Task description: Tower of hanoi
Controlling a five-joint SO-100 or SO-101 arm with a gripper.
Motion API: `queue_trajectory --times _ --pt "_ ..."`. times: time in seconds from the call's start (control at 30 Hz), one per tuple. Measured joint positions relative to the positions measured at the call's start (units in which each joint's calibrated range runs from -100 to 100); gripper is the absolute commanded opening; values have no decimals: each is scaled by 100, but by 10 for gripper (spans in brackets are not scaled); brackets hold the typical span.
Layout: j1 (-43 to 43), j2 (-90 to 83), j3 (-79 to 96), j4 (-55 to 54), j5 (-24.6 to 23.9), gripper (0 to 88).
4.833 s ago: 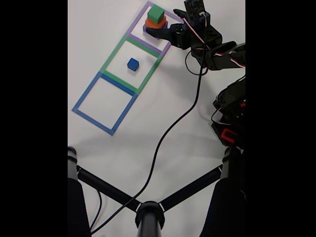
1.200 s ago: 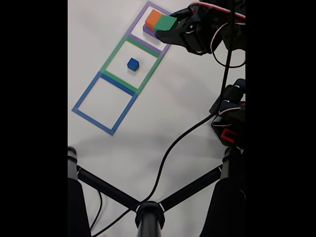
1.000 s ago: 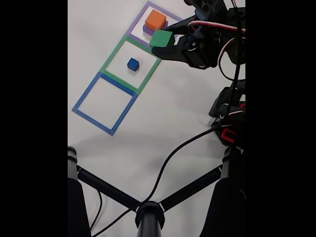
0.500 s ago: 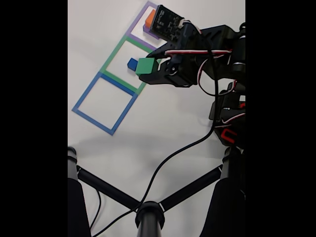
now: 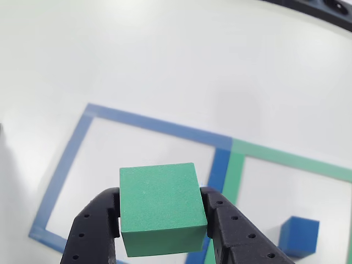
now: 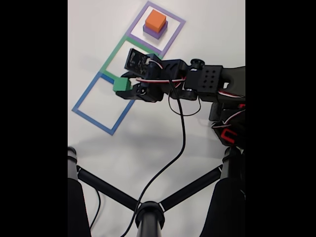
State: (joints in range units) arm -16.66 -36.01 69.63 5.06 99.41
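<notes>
Green is nearest: in the other view the green cube (image 5: 162,208) sits low in the centre of the frame, clamped on both sides by the black fingers (image 5: 93,228) of the hand (image 5: 162,217), lifted off the white worktop (image 5: 165,60). Behind it lies the blue square (image 5: 146,124), its inside bare, and next to it at the right the green square (image 5: 286,158) with the small blue cube (image 5: 298,236) in the lower right corner of the frame.

In the fixed view the hand (image 6: 123,88) holds the green cube (image 6: 121,85) left of centre, above the corner where the blue square (image 6: 94,117) meets the green square (image 6: 112,53). Farther off, at the top of the frame, the orange cube (image 6: 156,20) rests on the purple block (image 6: 152,32) inside the purple square (image 6: 174,32).

The step in hand looks like carrying the green cube to the blue square. The next move calls for bringing it a little further over the middle of that square, lowering until it rests flat on the worktop, then opening the fingers and lifting clear without nudging it.
</notes>
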Motion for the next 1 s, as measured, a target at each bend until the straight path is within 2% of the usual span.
queue_trajectory --times 0.47,0.7,1.0 --pt "-319 2938 261 -3804 0 69" --pt "-327 4086 0 -4880 0 72" --pt "-368 5015 -574 -5498 0 75"
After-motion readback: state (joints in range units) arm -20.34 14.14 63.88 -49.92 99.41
